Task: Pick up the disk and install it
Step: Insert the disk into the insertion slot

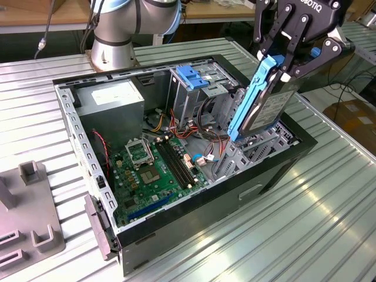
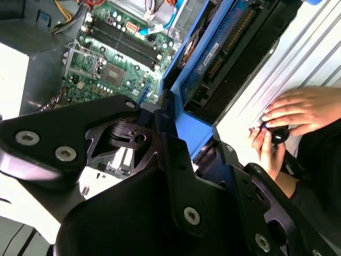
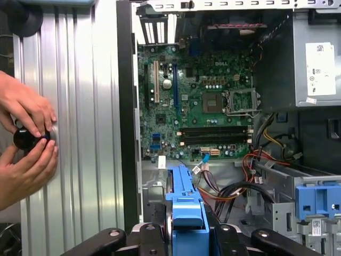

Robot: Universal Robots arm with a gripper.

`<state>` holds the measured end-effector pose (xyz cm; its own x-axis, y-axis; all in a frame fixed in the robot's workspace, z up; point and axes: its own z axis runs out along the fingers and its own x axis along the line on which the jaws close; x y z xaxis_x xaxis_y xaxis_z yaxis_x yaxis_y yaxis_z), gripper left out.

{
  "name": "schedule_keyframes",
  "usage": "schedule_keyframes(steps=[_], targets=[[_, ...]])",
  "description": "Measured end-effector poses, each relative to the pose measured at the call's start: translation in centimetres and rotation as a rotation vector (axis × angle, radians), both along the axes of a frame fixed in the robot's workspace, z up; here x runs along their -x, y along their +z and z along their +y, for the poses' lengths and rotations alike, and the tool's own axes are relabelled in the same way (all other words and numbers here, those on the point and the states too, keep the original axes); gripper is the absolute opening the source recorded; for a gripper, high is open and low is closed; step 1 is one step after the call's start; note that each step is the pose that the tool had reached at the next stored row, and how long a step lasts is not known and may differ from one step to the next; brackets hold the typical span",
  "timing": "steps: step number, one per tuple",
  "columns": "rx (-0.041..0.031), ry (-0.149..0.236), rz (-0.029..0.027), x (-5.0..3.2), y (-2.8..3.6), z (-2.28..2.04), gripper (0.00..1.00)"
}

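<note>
The disk (image 1: 265, 106), a grey drive with a white label in a bright blue caddy rail, hangs tilted and nearly on edge over the open computer case (image 1: 194, 205). My gripper (image 1: 286, 59) is shut on its upper end. The disk's lower end is still above the grey bay (image 1: 258, 147) at the side of the case on the exterior view's right. In both wrist views the blue caddy (image 3: 185, 210) sticks out from between my black fingers (image 2: 176, 154), with the motherboard (image 3: 205, 106) beyond it.
A grey drive cage with a blue bracket (image 1: 191, 76) stands at the back of the case, beside the power supply (image 1: 111, 100). Loose cables (image 1: 205, 111) lie between cage and bay. A person's hands (image 3: 26, 138) hold a black knob beside the case. A grey fixture (image 1: 29, 223) sits at the exterior view's left.
</note>
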<state>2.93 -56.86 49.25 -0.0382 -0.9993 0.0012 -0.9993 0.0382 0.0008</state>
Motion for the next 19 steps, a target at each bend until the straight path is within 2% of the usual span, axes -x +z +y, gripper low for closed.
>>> schedule_keyframes(steps=[4, 13, 19], targets=[[0.0001, 0.002, 0.0000, -1.71, -0.29, 0.77, 0.37], [0.0000, 0.002, 0.0000, -1.85, -0.32, 0.82, 0.37], [-0.0031, 0.005, -0.0001, -1.88, -0.55, 0.95, 0.37]])
